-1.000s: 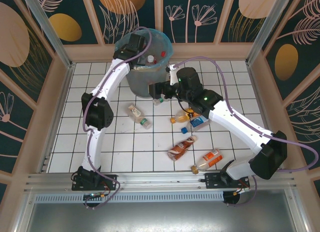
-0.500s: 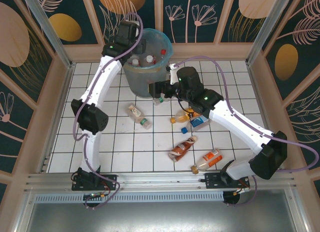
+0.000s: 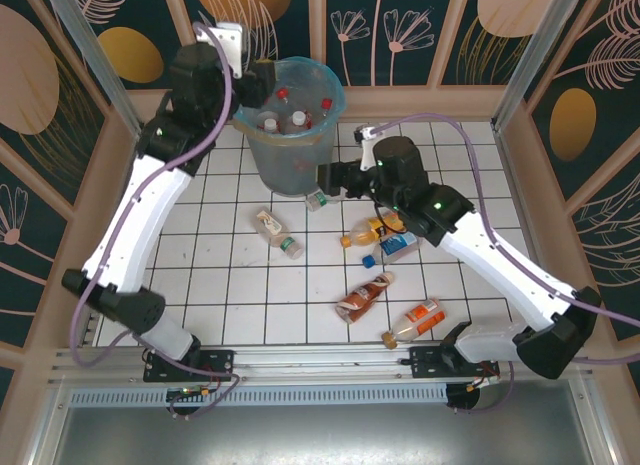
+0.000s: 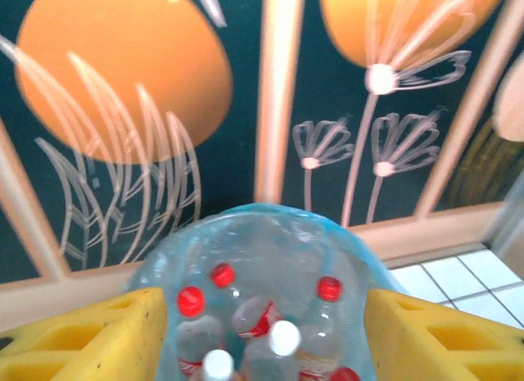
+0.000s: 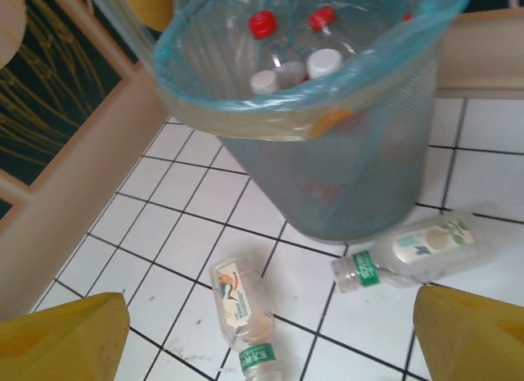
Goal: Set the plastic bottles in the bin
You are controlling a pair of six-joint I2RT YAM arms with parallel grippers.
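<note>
The bin [image 3: 290, 150] stands at the back of the tiled floor, grey with a light-blue bag, and holds several clear plastic bottles [image 4: 270, 340] with red and white caps. My left gripper [image 4: 262, 342] hovers open just left of and above the bin's rim [image 3: 252, 88], with nothing between its yellow fingers [image 4: 82, 340]. My right gripper [image 3: 325, 180] is open well above the tiles in front of the bin, with nothing between its jaws [image 5: 268, 336]. Below it lie two clear green-labelled bottles, one [image 5: 241, 311] on the tiles and one [image 5: 417, 250] against the bin's foot.
More bottles lie on the tiles: an orange one [image 3: 362, 233], a blue-labelled one [image 3: 398, 245], a brown one [image 3: 365, 295] and an orange-labelled one [image 3: 415, 320]. A wooden wall [image 3: 400, 103] runs close behind the bin. Bare tiles stretch at the left [image 3: 180, 235].
My left gripper went from shut to open over the bin, then the arm swung back and to the left. The right arm shifted slightly to the right.
</note>
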